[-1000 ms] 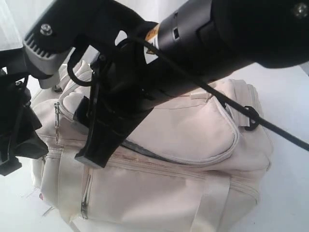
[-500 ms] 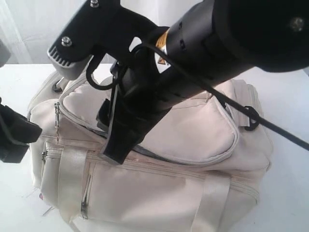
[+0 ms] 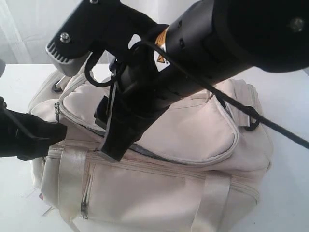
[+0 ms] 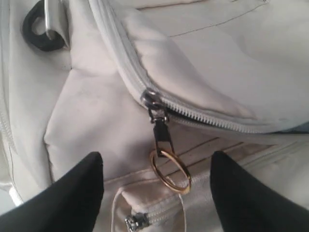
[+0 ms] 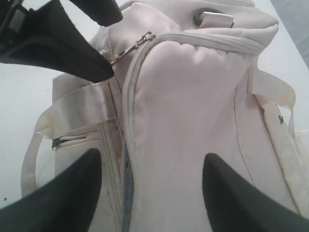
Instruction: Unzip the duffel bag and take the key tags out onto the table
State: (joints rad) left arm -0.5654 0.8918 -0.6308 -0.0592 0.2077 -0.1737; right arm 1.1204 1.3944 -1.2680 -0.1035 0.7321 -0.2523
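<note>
Both jaws gape empty. The left pair straddles the zipper ring (image 4: 170, 172) at the duffel bag's (image 3: 193, 130) nine o'clock end; closing askew would pinch fabric instead.

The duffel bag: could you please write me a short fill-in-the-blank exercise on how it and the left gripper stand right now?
1. The duffel bag lies on a ____ table.
2. The left gripper has its jaws ____, with one finger on each side of the gold ring that hangs from the zip.
3. The D-ring at the end of the bag is coloured ____.

Missing words: white; open; black.
</note>
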